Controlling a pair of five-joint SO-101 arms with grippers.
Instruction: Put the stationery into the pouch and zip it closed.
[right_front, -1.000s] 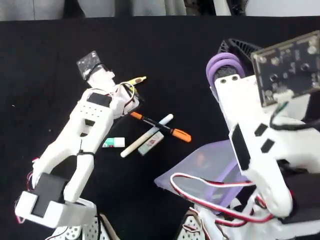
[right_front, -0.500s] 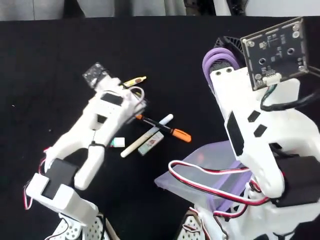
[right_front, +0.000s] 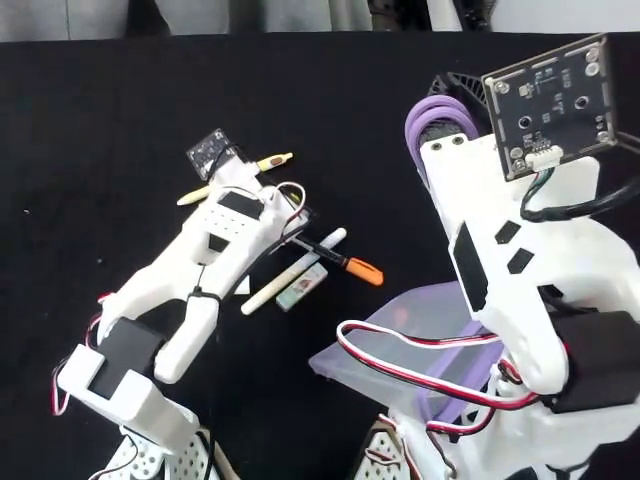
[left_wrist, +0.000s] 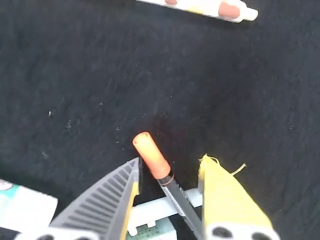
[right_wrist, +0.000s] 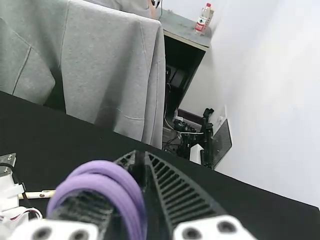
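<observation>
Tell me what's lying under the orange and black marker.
A white pen crosses beneath the marker, both on the black table. The left tool straddles the marker, and in the high view the left arm covers its other end, so anything beneath there can't be seen.

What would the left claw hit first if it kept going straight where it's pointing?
Most likely the orange-capped marker. The left gripper points down at the black table, with its open jaws on either side of the marker. Its height above the marker is unclear.
</observation>
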